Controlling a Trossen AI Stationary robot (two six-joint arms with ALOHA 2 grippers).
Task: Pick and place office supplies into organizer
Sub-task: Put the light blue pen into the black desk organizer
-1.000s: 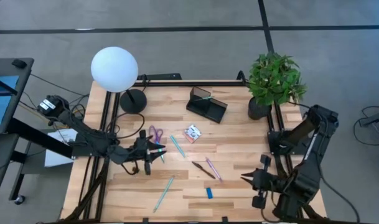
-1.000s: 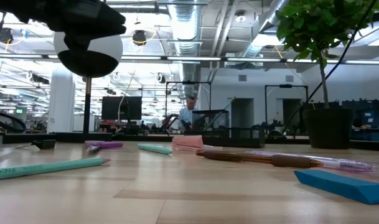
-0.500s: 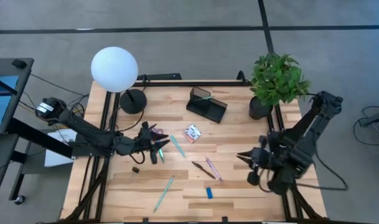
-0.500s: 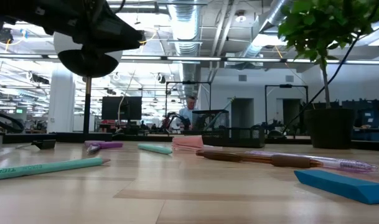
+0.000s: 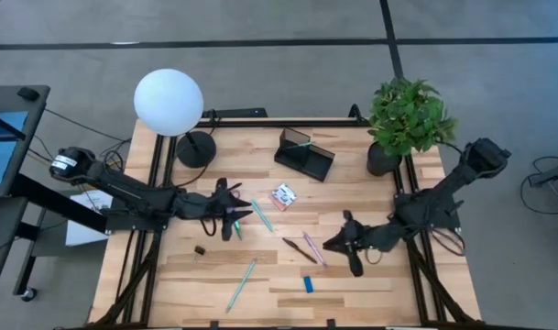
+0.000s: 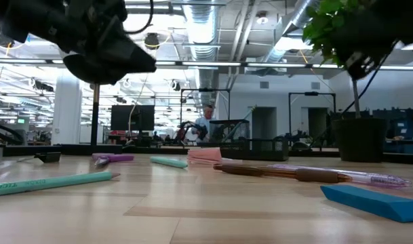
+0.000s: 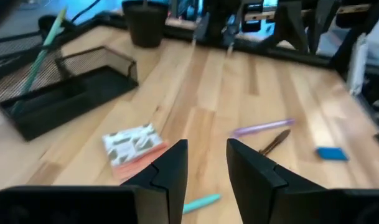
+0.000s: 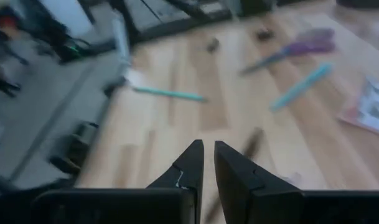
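The black organizer (image 5: 304, 153) stands at the far middle of the table with a teal pen upright in it. The supplies lie loose on the wood: white packet (image 5: 283, 195), teal pen (image 5: 261, 215), dark pen (image 5: 299, 250) beside a pink pen (image 5: 313, 247), blue block (image 5: 308, 284), a second teal pen (image 5: 241, 284) and a black piece (image 5: 199, 249). My left gripper (image 5: 235, 213) hovers open over the purple scissors (image 5: 225, 195), nothing between its fingers (image 7: 177, 165). My right gripper (image 5: 336, 244) is shut and empty, just right of the two pens.
A lamp with a white globe (image 5: 169, 101) and a black round base (image 5: 195, 148) stands at the far left. A potted plant (image 5: 402, 119) fills the far right corner. Bare wood lies along the near edge (image 5: 370, 293).
My right gripper has come down and swung toward the table's left, its arm stretching out level until the fingers stand beside the dark and pink pens. My left gripper has swung a little toward the far edge and right, over the scissors. No supply has moved.
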